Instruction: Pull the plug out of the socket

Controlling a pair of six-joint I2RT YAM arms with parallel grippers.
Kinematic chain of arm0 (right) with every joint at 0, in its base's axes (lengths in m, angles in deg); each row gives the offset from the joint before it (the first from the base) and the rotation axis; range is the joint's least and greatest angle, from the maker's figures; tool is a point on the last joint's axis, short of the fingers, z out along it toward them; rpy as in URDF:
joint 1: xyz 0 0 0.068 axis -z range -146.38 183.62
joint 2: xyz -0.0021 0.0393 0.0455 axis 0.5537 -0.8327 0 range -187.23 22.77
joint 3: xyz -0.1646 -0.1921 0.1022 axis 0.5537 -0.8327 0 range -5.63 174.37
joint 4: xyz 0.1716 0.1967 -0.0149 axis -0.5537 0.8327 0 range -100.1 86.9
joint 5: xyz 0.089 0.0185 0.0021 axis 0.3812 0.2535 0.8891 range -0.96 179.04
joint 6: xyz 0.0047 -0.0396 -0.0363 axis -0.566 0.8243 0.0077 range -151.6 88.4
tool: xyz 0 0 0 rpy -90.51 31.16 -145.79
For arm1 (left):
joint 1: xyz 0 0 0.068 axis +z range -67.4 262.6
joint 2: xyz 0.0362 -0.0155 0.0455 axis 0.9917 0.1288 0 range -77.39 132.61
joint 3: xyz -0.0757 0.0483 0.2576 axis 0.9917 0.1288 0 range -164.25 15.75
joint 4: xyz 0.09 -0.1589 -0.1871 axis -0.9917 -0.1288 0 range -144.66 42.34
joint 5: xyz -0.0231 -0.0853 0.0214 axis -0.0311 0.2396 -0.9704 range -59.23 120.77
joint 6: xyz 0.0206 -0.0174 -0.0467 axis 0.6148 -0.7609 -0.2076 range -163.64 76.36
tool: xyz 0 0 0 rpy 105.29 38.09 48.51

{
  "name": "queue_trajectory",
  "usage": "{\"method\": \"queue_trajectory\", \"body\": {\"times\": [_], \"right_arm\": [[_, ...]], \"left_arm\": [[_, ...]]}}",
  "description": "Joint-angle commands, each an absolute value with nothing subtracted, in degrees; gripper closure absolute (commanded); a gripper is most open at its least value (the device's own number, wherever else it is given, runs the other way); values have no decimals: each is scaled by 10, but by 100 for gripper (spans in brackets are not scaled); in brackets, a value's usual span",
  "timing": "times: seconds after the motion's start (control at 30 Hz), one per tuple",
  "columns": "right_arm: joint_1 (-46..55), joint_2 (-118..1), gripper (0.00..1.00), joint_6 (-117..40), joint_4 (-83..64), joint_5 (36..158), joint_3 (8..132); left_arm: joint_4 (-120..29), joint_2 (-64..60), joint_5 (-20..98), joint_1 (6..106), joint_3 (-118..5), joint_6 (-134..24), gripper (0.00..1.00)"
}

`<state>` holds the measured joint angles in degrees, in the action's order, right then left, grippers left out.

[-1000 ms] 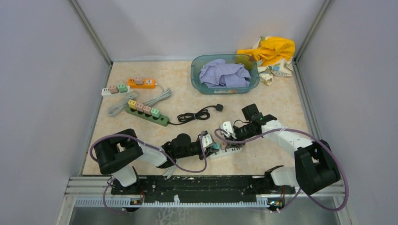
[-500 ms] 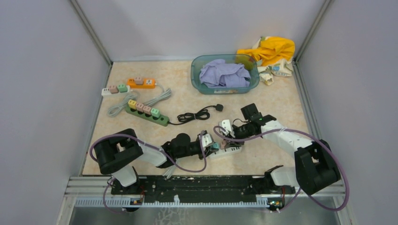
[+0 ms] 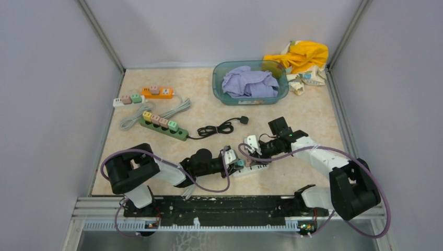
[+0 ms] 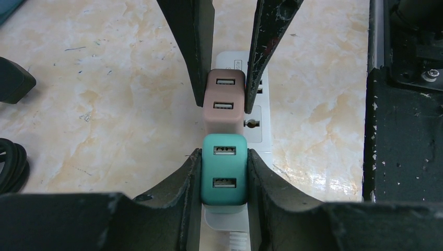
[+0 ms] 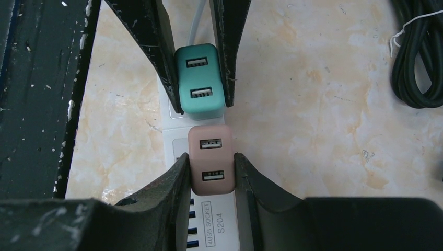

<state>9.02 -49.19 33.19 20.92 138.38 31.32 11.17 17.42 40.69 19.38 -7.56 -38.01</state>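
The left claw (image 4: 223,157) pinches the green plug (image 4: 223,180) from both sides. That plug sits in the white strip (image 4: 259,133), which lies on the table (image 4: 104,115) near the front, in the middle. Right next to it, with a small gap between, is the pink plug (image 5: 210,151), stuck in the same strip. The right claw (image 5: 210,163) pinches the pink plug from both sides. A black cord (image 5: 418,63) lies near, apart from the strip
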Motion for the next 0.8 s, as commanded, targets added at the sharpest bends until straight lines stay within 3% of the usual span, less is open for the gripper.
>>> {"method": "queue_trajectory", "body": {"times": [0.0, 0.4, 0.77], "right_arm": [[79, -495, 100, 298, 176, 1395, 326], [101, -478, 100, 376, 223, 1404, 307], [87, -489, 100, 294, 170, 1379, 327]], "left_arm": [[54, 196, 411, 196, -64, -390, 100], [52, 200, 415, 196, -68, -390, 100], [51, 199, 415, 196, -68, -389, 100]]}}
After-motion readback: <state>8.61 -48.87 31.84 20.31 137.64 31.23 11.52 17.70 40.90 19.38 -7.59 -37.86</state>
